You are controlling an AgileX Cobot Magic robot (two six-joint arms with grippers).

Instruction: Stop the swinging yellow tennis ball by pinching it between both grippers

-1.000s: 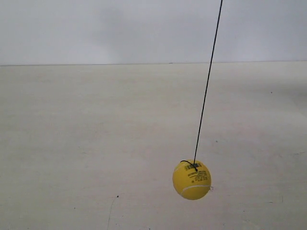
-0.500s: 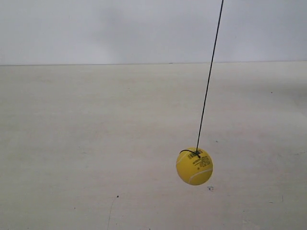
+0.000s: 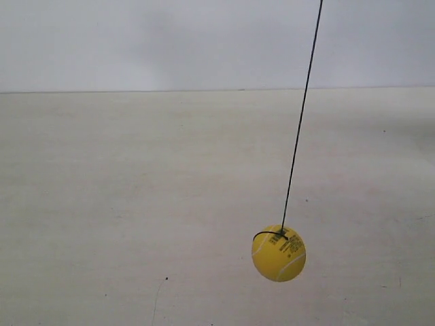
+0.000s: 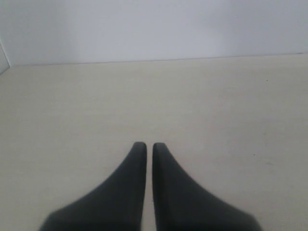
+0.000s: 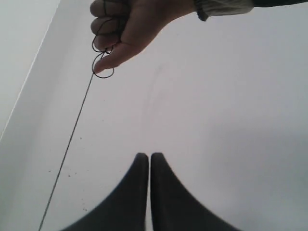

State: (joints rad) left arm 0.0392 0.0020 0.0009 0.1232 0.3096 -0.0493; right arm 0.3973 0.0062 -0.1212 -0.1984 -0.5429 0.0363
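Left claw (image 4: 149, 147) is keeping its two black jaws nearly together, with only a thin slit showing between the pointed tips, and it is gripping nothing; it is pointing across the pale surface (image 4: 231, 106) toward the far edge, where the wall is rising. Right claw (image 5: 146, 156) is sitting just as narrow, its tips almost touching and holding nothing. Beyond it a person's hand (image 5: 130, 29) is pinching the looped end of a thin black string (image 5: 72, 139), which is running down past the claw on one side without touching it. In the exterior view the yellow tennis ball (image 3: 279, 253) is hanging at the lower end of that string, which is slanting slightly. The ball is hanging over the part of the surface nearer the near edge and toward the view's right edge, well away from the far edge.
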